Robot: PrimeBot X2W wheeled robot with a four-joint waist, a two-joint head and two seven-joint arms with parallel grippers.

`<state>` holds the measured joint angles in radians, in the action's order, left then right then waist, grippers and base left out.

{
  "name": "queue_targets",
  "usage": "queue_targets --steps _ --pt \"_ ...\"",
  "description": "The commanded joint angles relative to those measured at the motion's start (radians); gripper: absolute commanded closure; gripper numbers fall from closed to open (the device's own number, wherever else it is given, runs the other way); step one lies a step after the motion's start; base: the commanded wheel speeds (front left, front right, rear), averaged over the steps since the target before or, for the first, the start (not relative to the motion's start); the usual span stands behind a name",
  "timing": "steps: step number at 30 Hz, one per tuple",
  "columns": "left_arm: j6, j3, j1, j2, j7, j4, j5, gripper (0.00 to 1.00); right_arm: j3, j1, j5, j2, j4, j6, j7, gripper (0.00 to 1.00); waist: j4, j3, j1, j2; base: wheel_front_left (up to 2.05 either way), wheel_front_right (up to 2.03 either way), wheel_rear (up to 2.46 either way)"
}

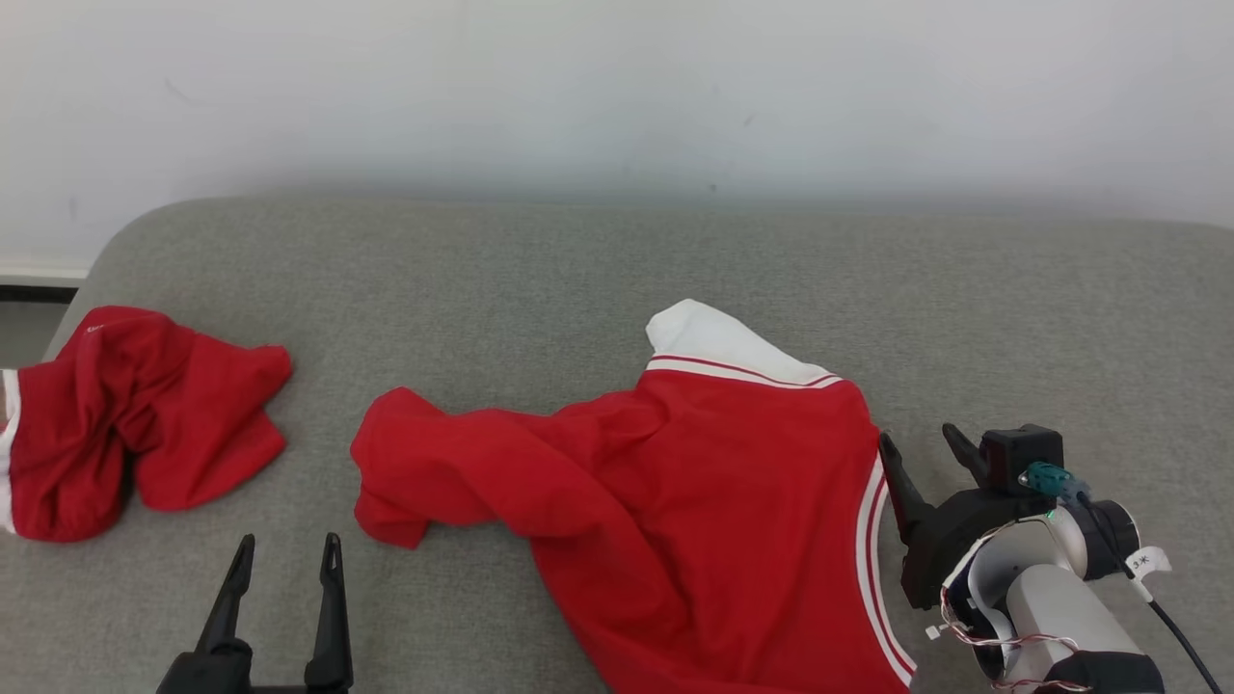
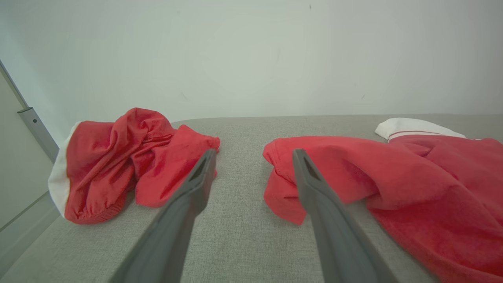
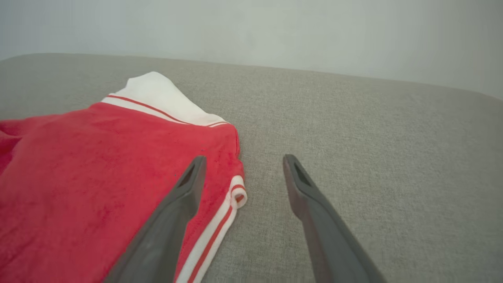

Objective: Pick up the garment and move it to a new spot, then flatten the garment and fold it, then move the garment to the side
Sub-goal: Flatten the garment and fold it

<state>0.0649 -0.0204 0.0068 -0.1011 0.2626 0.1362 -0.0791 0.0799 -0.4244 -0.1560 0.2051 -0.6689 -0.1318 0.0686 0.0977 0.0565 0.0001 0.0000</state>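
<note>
Crumpled red cloth with white trim [image 1: 135, 414] lies at the left edge of a grey upholstered surface [image 1: 578, 280], white wall [image 1: 617, 87] behind.

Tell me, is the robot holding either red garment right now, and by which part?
Nothing is held. The left gripper and right gripper are both open and empty beside the spread red garment.

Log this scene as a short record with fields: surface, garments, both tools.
surface: grey fabric, pale wall behind
main garment: red, white striped trim, spread but rumpled, centre-right
second garment: red, crumpled heap, far left
left tool: open, empty, at the near edge, between the garments
right tool: open, empty, at main garment's striped right edge
</note>
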Motion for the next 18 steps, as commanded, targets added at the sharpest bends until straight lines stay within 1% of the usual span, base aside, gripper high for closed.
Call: queue_targets --steps 1,5,10,11,12,15,18 --pt "0.006 0.001 -0.013 0.007 0.003 0.007 0.012 0.0 0.007 -0.03 -0.006 0.006 -0.063 0.002 -0.004 0.0 0.022 0.014 -0.0001 0.0 0.0 0.0 0.0" --pt "0.012 0.004 -0.024 0.017 0.003 0.012 0.011 0.0 0.014 -0.09 -0.02 0.01 -0.216 0.002 0.008 0.0 0.042 0.023 -0.0001 0.0 0.0 0.0 0.0" --pt "0.019 0.01 -0.032 0.026 0.003 0.013 0.015 0.0 0.049 -0.141 -0.045 0.001 -0.333 0.002 0.01 0.0 0.052 0.038 -0.0001 0.0 0.0 0.0 0.0" --pt "0.019 0.01 -0.032 0.026 0.003 0.013 0.015 0.0 0.049 -0.141 -0.045 0.001 -0.333 0.002 0.01 0.0 0.052 0.038 -0.0001 0.0 0.0 0.0 0.0" --pt "0.019 0.012 -0.031 0.028 0.003 0.012 0.015 0.0 0.056 -0.152 -0.057 -0.003 -0.351 0.002 0.014 0.09 0.053 0.041 -0.0001 0.0 0.0 0.0 0.0" --pt "0.021 0.014 -0.044 0.031 0.003 0.014 0.013 0.0 0.083 -0.182 -0.082 -0.008 -0.394 0.002 0.02 1.0 0.057 0.054 -0.0001 0.0 0.0 0.0 0.0" --pt "0.028 0.011 -0.056 0.032 0.003 0.024 0.012 0.0 0.1 -0.224 -0.102 0.013 -0.414 0.002 0.059 1.0 0.059 0.062 -0.0001 0.0 0.0 0.0 0.0"
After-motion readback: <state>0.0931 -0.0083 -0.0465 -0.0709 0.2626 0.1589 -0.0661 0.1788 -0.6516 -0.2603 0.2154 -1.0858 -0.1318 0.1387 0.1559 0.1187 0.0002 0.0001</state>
